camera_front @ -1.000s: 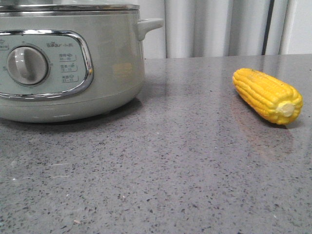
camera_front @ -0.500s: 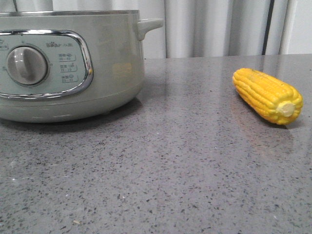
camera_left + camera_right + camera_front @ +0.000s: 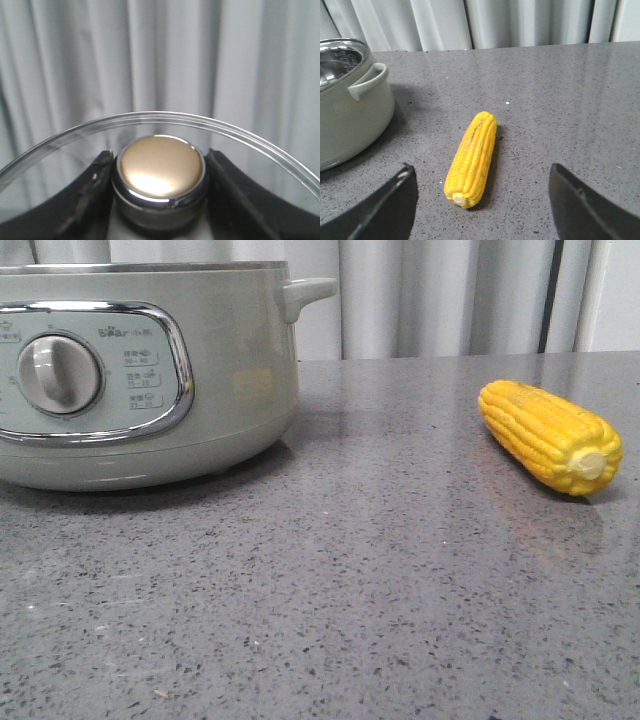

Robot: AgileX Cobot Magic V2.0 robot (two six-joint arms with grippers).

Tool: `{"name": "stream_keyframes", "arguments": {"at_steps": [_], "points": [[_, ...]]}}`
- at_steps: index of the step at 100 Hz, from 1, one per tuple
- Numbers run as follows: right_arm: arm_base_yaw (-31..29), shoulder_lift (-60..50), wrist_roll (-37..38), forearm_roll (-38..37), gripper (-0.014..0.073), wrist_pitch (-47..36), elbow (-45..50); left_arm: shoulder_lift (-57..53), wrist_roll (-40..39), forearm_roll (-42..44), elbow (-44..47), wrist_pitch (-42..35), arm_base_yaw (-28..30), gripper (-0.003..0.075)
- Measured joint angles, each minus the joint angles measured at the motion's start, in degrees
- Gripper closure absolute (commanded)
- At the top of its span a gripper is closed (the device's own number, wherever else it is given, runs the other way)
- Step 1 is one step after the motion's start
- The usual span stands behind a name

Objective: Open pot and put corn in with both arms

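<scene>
The pale grey-green pot [image 3: 230, 370] stands at the left of the grey table, its control panel and knob [image 3: 60, 373] facing me; in the right wrist view the pot [image 3: 350, 110] shows an open steel inside. My left gripper [image 3: 161, 170] is shut on the golden lid knob [image 3: 162, 167] of a glass lid [image 3: 240, 135], held up before the curtain. The yellow corn [image 3: 550, 435] lies on the table at the right. My right gripper [image 3: 480, 200] is open above the table, with the corn [image 3: 472, 157] lying just beyond and between its fingers, stub end toward it.
The grey speckled tabletop [image 3: 350, 570] spreads between pot and corn. A pale curtain [image 3: 440, 295] hangs behind the table's far edge. The pot's side handle [image 3: 305, 292] sticks out toward the corn's side.
The lid that sat on the pot's rim a second ago has been lifted out of the front view. The pot has stayed in place. The corn has not moved.
</scene>
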Motion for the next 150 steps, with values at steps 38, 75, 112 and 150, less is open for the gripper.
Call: {"name": "stream_keyframes", "arguments": {"at_steps": [38,75,112,150], "points": [[2.6,0.0,0.0,-0.2,0.0113,-1.9,0.0,-0.8,0.1,0.9,15.0,7.2,13.7,0.0647],[2.9,0.0,0.0,-0.2,0.0113,-2.1,0.0,4.1,0.0,-5.0,28.7,-8.4,13.7,0.0647],[2.9,0.0,0.0,-0.2,0.0113,-2.2,0.0,10.9,-0.2,-5.3,29.6,-12.3,9.4,0.0647],[2.9,0.3,0.0,-0.2,0.0113,-2.3,0.0,14.2,-0.2,-5.3,29.6,-12.6,9.2,0.0565]]}}
